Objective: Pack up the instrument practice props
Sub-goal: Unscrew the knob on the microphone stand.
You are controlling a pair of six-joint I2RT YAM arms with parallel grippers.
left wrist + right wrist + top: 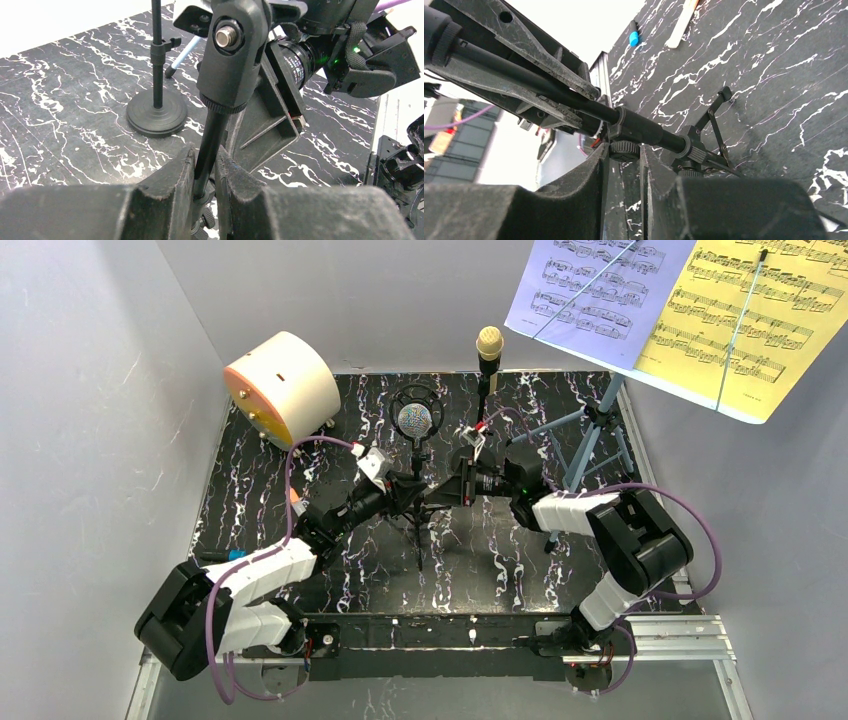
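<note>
Packing is judged to be at an early stage. The cream microphone stands on its round-base pole, and the blue music rack carries the lavender sheet and yellow sheet; no container is visible. The black tripod pole stands mid-table, long axis about upright, silver-headed microphone uppermost. The left hand is clamped narrow on its shaft and the right hand is closed on its collar knob.

Centre, tripod pole — round-base pole behind, rack right.
</note>
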